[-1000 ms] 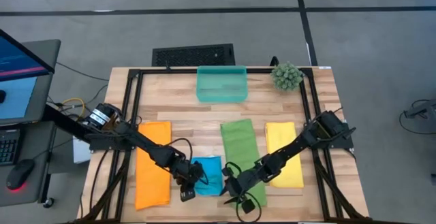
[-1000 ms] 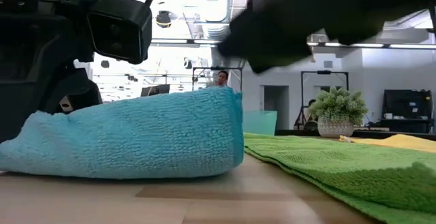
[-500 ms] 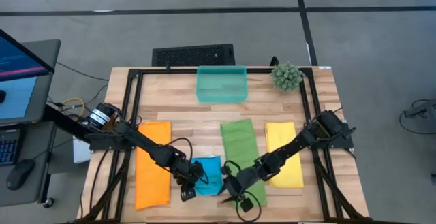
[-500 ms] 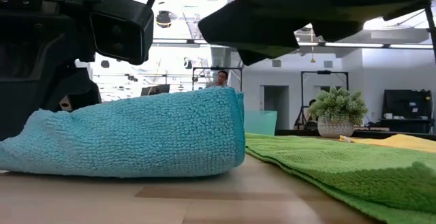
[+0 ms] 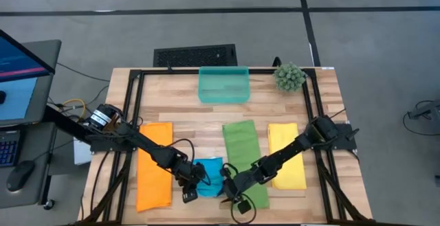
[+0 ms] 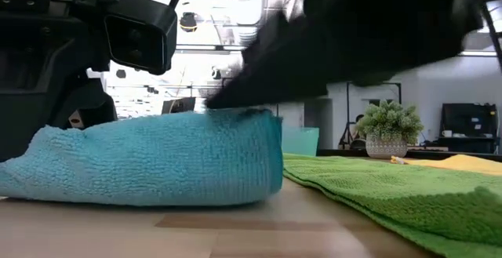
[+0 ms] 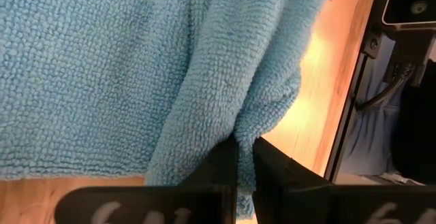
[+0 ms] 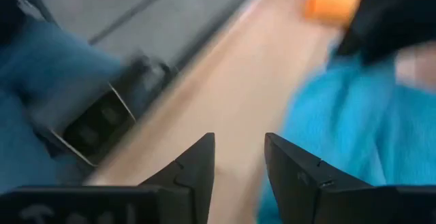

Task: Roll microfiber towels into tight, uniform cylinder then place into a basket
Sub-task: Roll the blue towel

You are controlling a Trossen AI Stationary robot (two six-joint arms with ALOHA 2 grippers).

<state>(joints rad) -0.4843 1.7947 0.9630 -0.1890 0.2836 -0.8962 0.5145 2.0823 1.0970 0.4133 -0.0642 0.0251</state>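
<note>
Far left on the wooden table (image 5: 185, 113): orange towel (image 5: 154, 165), flat, long axis running away from the front edge, untouched. Next over, the blue towel (image 5: 210, 176), partly rolled near the front edge, roll axis looking roughly left-right across the table, so presumably rolling on toward the far side. Left gripper (image 5: 190, 185) right at the blue towel's left end, fingers pinched down tight on a fold of the blue cloth in the left wrist view (image 7: 225, 67), so holding that end. Right gripper (image 5: 231, 197) just beside the towel's right end, fingers (image 8: 194, 166) parted a moderate way with only bare table showing between them and blue terry just off to one side, so nothing held there yet. Key relation, as a guess: blue towel sitting between the two grippers, left one already on it, right one nearest the free end and still needing to get onto it. Further right: green towel (image 5: 242, 150) flat under the right arm, then yellow towel (image 5: 287, 154) flat. Teal basket (image 5: 223, 84) well apart at the far edge, no towel visible in it, spiky plant ball (image 5: 289, 77) to its right.
</note>
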